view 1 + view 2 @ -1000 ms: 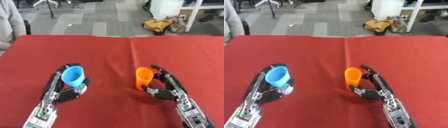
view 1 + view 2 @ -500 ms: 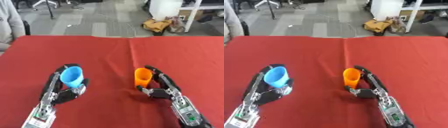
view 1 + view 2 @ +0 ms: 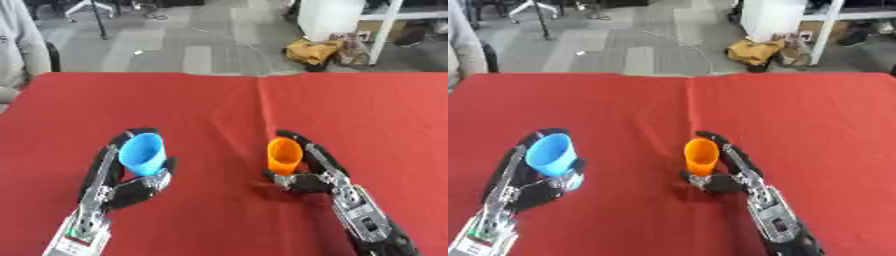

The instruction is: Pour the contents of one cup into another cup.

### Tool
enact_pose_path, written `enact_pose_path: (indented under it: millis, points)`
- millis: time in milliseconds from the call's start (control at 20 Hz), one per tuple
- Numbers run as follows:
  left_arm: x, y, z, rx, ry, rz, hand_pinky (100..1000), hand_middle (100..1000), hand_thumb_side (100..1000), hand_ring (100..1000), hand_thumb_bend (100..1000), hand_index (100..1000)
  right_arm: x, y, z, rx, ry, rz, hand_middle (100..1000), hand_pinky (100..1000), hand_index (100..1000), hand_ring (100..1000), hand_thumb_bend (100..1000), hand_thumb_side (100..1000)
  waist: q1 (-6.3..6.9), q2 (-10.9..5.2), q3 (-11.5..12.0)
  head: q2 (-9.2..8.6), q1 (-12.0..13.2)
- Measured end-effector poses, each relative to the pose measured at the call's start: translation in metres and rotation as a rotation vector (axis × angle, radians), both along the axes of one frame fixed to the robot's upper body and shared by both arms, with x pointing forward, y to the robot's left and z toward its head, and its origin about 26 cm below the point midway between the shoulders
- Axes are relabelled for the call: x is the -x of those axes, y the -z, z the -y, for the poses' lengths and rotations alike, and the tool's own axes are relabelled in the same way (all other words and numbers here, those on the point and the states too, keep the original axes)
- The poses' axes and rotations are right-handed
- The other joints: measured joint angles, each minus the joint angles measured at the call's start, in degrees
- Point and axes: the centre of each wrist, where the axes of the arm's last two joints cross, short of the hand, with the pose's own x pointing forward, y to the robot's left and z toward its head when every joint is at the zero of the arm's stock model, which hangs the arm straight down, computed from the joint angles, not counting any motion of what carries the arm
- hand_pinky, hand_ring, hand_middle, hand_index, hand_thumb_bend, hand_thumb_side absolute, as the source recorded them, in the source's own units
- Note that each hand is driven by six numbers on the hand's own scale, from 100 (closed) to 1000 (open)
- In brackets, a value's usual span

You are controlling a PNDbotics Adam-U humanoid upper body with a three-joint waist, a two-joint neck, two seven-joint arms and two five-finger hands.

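Observation:
A blue cup (image 3: 143,153) is held in my left hand (image 3: 122,184), fingers and thumb curled round its lower part, its mouth tilted up and toward me. An orange cup (image 3: 284,156) stands upright at centre right of the red table (image 3: 224,107), with my right hand (image 3: 316,173) curled round it from the right and behind. The cups are a few cup widths apart. What is inside either cup cannot be made out.
A crease runs down the middle of the red tablecloth (image 3: 259,95). A person's grey sleeve (image 3: 19,47) shows at the far left edge. Beyond the table lie a grey floor, a yellow bag (image 3: 317,51) and white furniture.
My right hand has shifted a little to the left round the orange cup, which has hardly moved. The left hand and the blue cup have stayed where they were.

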Motion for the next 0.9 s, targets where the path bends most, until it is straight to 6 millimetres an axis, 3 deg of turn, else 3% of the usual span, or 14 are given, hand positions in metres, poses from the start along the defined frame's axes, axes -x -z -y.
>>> enact_pose_path:
  millis: [250,650,700,900]
  points:
    - [0.001,0.0,0.001,0.001,0.005,-0.001,548,500,100,497,383,736,-0.003,0.003,-0.005,0.011,-0.019,-0.014,869,788,901,609,542,159,0.01,-0.13,0.1,0.0,-0.2]
    - [0.001,-0.001,0.002,0.003,0.008,0.003,549,500,100,497,384,736,-0.005,0.006,-0.012,0.025,-0.041,-0.019,821,757,870,530,494,117,-0.01,-0.35,0.2,-0.01,-0.5]
    - [0.001,-0.001,0.002,0.003,0.008,0.003,549,500,100,498,384,735,-0.006,0.006,-0.013,0.026,-0.041,-0.018,757,737,824,457,404,100,-0.03,-0.38,0.2,-0.01,-0.5]
    - [0.001,-0.002,0.002,0.005,0.01,0.004,549,499,100,497,391,735,-0.006,0.006,-0.014,0.022,-0.035,-0.008,718,721,794,417,341,100,-0.28,-0.38,0.3,-0.02,-0.5]
